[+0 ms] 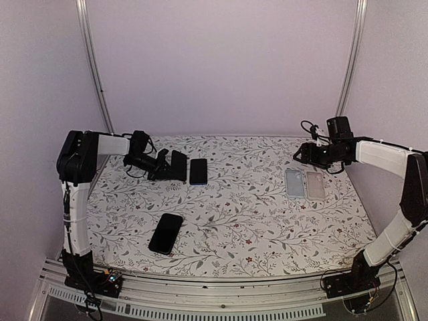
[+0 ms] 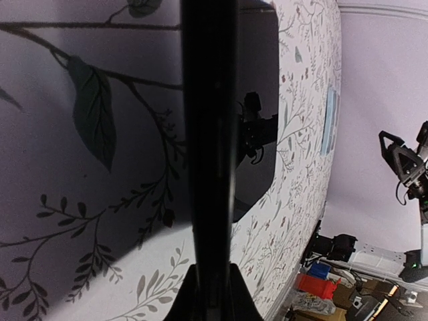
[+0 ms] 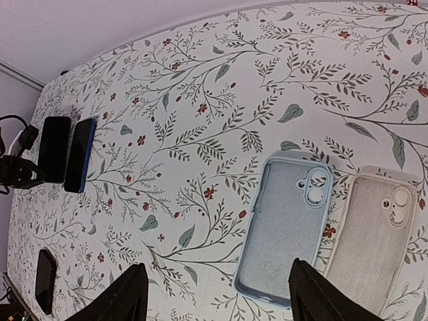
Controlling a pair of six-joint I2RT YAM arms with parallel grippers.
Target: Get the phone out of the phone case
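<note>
My left gripper [image 1: 160, 164] is shut on a thin black phone [image 1: 178, 165], holding it on its edge at the back left of the table. In the left wrist view this phone [image 2: 208, 154] runs edge-on up from the gripper [image 2: 212, 291]; whether it wears a case I cannot tell. A blue-edged phone [image 1: 198, 171] lies flat just right of it. My right gripper [image 1: 304, 154] hangs open over the back right, with nothing between its fingers [image 3: 127, 297]. Below the right gripper [image 3: 221, 297] lie an empty light-blue phone case [image 3: 287, 227] and an empty beige case [image 3: 374, 234].
Another black phone [image 1: 166, 233] lies flat near the front left of the floral tablecloth [image 1: 254, 227]. The light-blue case [image 1: 294, 182] and beige case [image 1: 315, 185] sit side by side at the right. Metal rails rise at the back corners.
</note>
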